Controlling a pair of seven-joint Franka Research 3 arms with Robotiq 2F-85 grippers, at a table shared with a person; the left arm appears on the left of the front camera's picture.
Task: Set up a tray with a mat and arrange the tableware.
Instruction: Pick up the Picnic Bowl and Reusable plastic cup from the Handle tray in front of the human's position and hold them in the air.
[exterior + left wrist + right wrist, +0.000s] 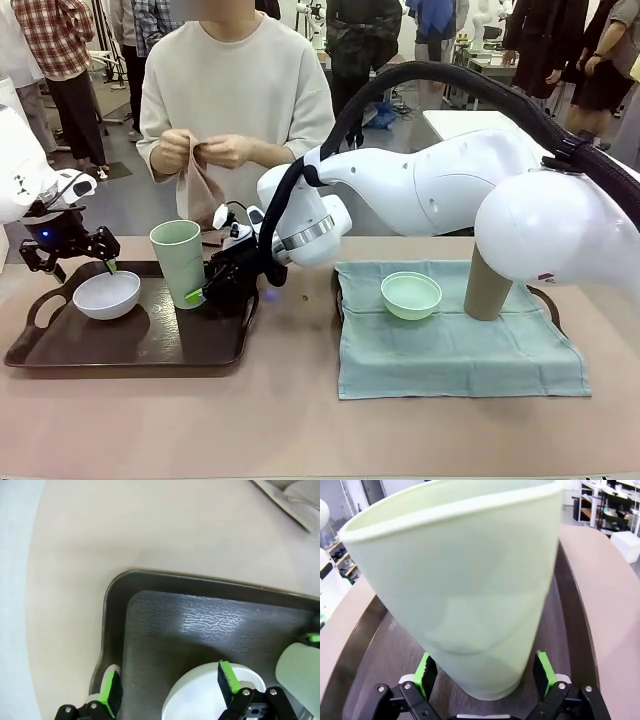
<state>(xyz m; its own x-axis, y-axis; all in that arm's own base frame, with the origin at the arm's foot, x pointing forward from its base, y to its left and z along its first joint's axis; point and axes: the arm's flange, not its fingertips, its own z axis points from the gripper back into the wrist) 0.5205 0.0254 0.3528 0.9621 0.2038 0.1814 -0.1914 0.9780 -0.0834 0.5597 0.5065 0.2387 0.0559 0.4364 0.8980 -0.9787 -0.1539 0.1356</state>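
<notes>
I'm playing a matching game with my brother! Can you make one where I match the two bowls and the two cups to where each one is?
Things:
1. white bowl
2. pale green cup
3. mint green bowl
4. brown cup

Places:
A. on the mat, partly behind the right arm
B. on the dark tray, beneath the left gripper
C. on the mat, in plain sight
D. on the dark tray, between the right gripper's open fingers

Pairs: 1-B, 2-D, 3-C, 4-A
</notes>
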